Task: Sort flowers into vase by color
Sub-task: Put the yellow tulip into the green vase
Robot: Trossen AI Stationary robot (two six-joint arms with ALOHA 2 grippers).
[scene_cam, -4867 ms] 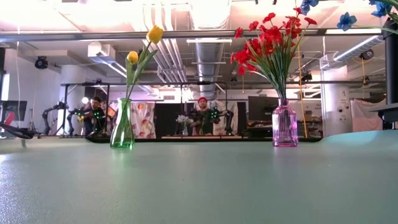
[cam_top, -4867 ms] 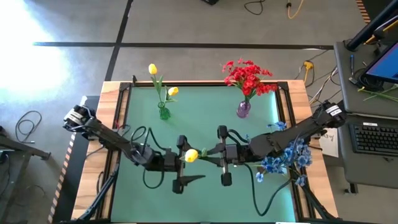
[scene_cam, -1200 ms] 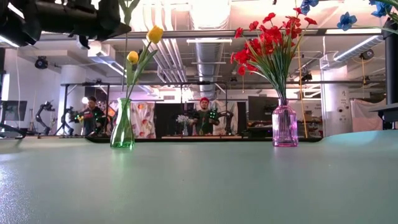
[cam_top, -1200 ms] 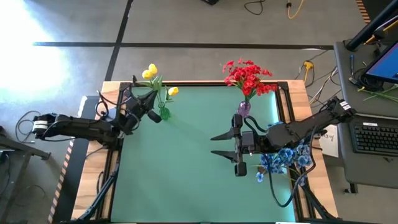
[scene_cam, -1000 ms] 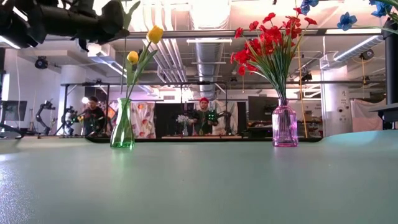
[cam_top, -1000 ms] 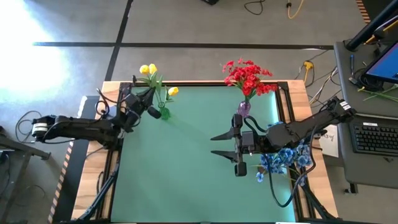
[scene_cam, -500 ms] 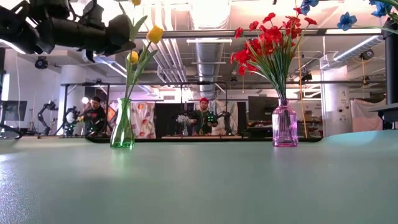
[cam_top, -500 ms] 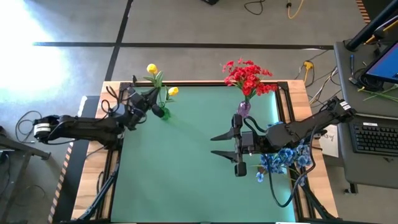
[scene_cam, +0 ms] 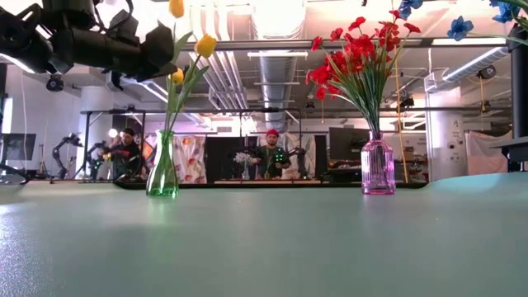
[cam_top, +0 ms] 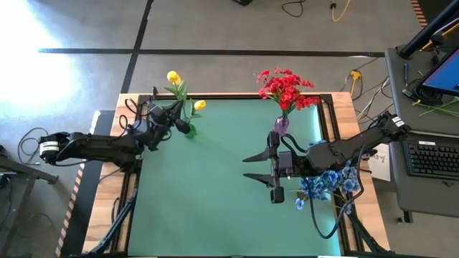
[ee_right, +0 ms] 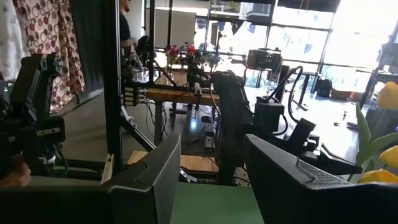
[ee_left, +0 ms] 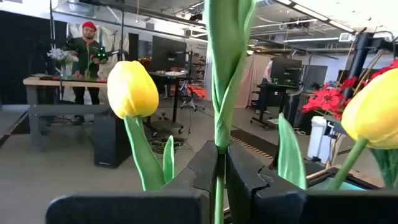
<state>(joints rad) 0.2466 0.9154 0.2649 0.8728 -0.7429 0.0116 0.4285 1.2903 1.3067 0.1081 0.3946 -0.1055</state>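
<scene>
A green vase [cam_top: 189, 131] at the table's far left holds yellow tulips [scene_cam: 205, 45]. My left gripper [cam_top: 178, 122] hovers just left of and above it, shut on another yellow tulip whose head [cam_top: 172, 77] stands above the fingers. Whether this tulip's lower end is in the vase [scene_cam: 162, 169] I cannot tell. Red flowers [cam_top: 285, 86] stand in a purple vase [cam_top: 280, 126] at the far right. Blue flowers [cam_top: 330, 180] lie at the table's right edge under the right arm. My right gripper [cam_top: 252, 166] stands open mid-table, with nothing between its fingers. My left gripper pinches the yellow tulip's green stem [ee_left: 220, 163] between its two fingers, below a long leaf [ee_left: 227, 62]. The fingers reach level from the table's left and lie across the stem. The tulip stands upright, its head [scene_cam: 176, 8] above the gripper and high over the table.
The middle and near part of the green table [cam_top: 208, 201] lies bare. A desk with a keyboard [cam_top: 430, 161] stands beyond the right edge. People stand at benches [scene_cam: 266, 157] in the room behind the table.
My left gripper has moved closer to the green vase, still shut on the tulip's stem. The tulip has stayed upright and its head has come down a little.
</scene>
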